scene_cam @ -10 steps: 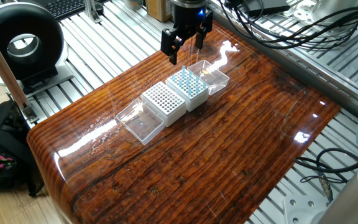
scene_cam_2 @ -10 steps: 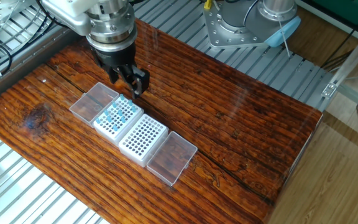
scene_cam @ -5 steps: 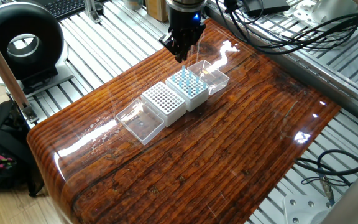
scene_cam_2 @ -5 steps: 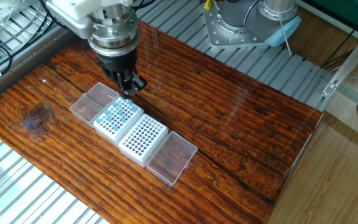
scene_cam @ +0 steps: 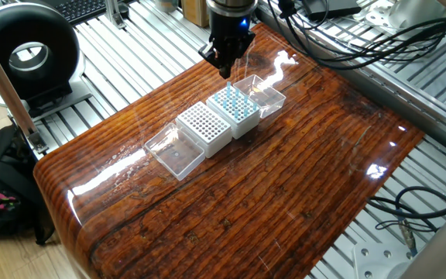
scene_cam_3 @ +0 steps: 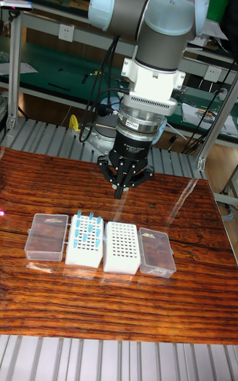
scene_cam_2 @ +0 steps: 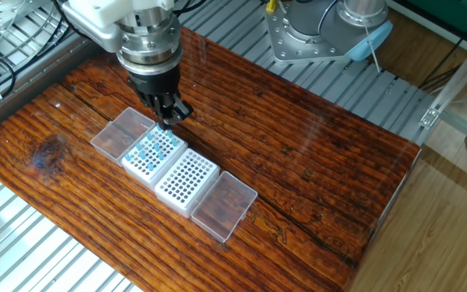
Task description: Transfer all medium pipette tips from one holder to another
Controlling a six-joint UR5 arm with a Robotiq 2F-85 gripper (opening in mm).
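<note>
Several medium pipette tips, small light-blue cones, stand in a white holder. Beside it is a second white holder whose grid holes show no tips. My gripper hangs shut a little above the far edge of the holder with tips, pointing straight down. I see nothing between its fingers; anything that small would be hard to make out.
A clear hinged lid lies open at each outer end of the row: one by the tip holder, one by the empty holder. Cables run at the table's far side. A black ring lamp stands off the table.
One second ago the fingers stood open above the tip holder. They shut by half a second ago, and nothing has moved since then.
</note>
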